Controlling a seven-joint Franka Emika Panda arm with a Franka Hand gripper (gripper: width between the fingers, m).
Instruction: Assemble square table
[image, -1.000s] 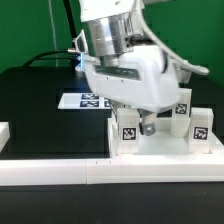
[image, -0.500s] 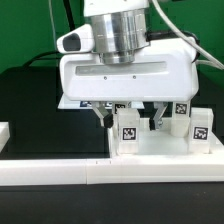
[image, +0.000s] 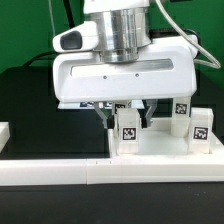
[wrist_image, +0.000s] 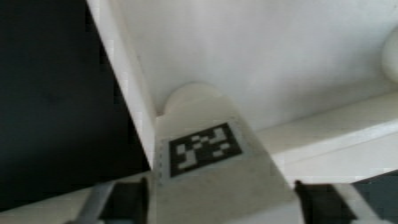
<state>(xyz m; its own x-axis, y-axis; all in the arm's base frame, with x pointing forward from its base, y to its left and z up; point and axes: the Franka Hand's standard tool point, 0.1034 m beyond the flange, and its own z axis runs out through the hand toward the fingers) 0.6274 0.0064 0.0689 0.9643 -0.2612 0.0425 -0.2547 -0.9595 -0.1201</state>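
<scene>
Now the two-finger gripper (wrist_image: 210, 200) stands open astride a small white tagged plastic leg block (wrist_image: 210, 150).
It stands upright on the large white square plastic tabletop (image: 160, 147); seemingly light, rigid, slick; grip its flat sides.

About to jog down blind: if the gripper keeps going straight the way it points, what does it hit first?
Most likely the tagged leg: in the wrist view it lies right between the fingers. The gripper hangs just above the table top. How much gap is left cannot be told.
</scene>
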